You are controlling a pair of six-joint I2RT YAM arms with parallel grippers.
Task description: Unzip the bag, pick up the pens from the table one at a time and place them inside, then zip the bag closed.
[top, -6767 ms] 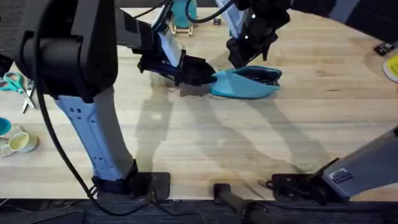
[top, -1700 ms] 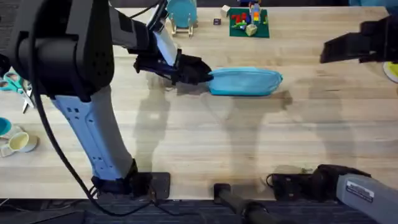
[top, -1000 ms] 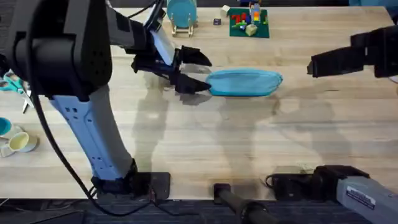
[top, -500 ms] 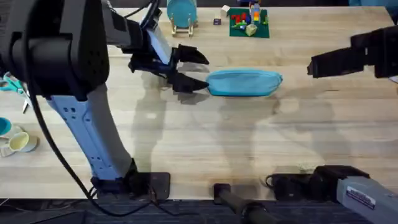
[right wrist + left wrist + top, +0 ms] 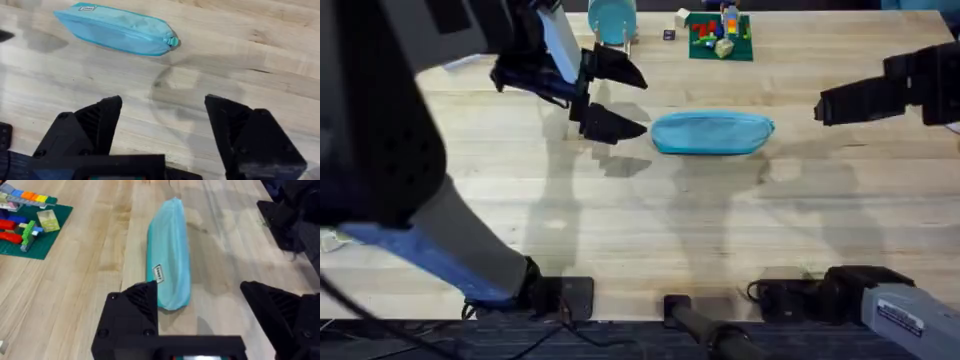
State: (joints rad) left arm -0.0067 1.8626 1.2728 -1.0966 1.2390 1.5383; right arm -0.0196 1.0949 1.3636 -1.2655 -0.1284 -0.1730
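The light blue bag [image 5: 712, 132] lies flat on the table [image 5: 650, 230], its zipper closed and the pale pull tab [image 5: 173, 41] at its right end. The pens are out of view. My left gripper [image 5: 620, 97] hangs open just off the bag's left end and above it, with nothing between its fingers. In the left wrist view the bag [image 5: 170, 255] stretches away beyond the open left gripper [image 5: 197, 287]. My right gripper [image 5: 825, 104] is raised to the right of the bag. In the right wrist view the right gripper [image 5: 163, 102] is open and empty, with the bag [image 5: 117, 34] farther off.
A green plate with coloured bricks [image 5: 720, 35] and a round blue disc on a wooden stand [image 5: 612, 20] sit at the table's far edge behind the bag. The brick plate [image 5: 25, 225] also shows beside the bag in the left wrist view.
The bag, earlier held open between both grippers, now lies zipped shut. My left gripper has let go of its left end, opened and lifted away. The right gripper has withdrawn to the right.
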